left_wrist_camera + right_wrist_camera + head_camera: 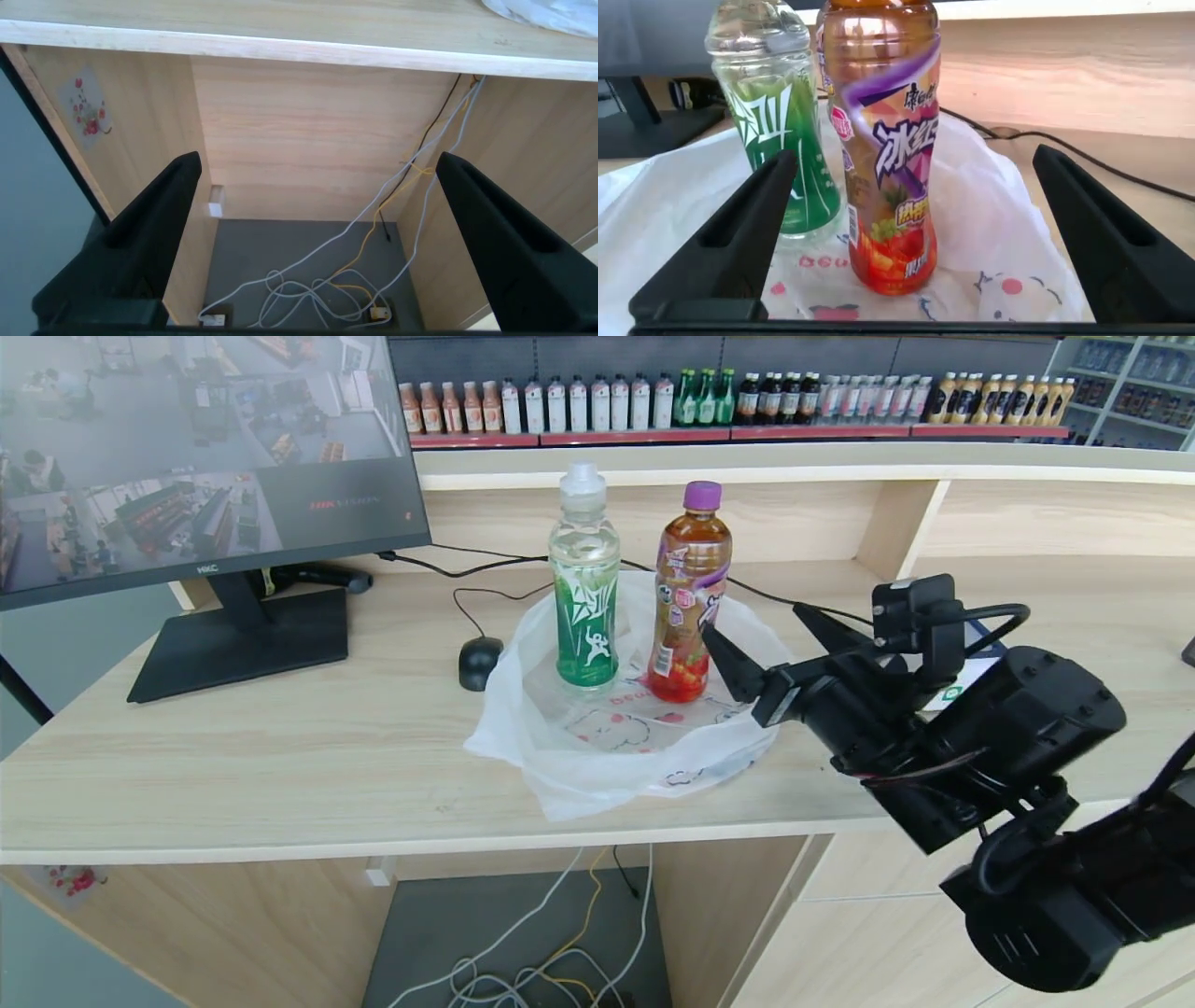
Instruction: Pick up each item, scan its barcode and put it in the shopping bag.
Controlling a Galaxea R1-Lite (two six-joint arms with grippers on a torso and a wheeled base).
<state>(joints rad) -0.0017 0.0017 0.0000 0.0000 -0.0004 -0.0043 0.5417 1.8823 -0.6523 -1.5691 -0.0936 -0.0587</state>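
Right gripper (758, 625): fingers spread wide, nothing between them. It is level with the lower half of the tea bottle (689, 597) and pointed at it.

Tea bottle: purple cap, upright, directly ahead of the right gripper and centred in the gap between its fingers in the right wrist view (882, 159). One fingertip is just beside the bottle's lower body; I cannot tell whether they touch.

Green bottle (584, 588): upright, just beyond the tea bottle on its far side from the gripper. The two are close, with a narrow gap.

Shopping bag (597, 756): white plastic, lying spread on the counter (280, 756) below and ahead of the gripper. Both bottles stand on it.

Left gripper (320, 159): fingers apart and empty, low below the counter edge, facing the cables (318, 280) underneath.

Step (judgement): backing away after setting the tea bottle down on the bag, scanning already done.

Next move (judgement): keep pulling back to the right, away from the bottle, with the gripper open. The far finger has to slip between the two bottles without tipping the green one, and the loose plastic underfoot may shift
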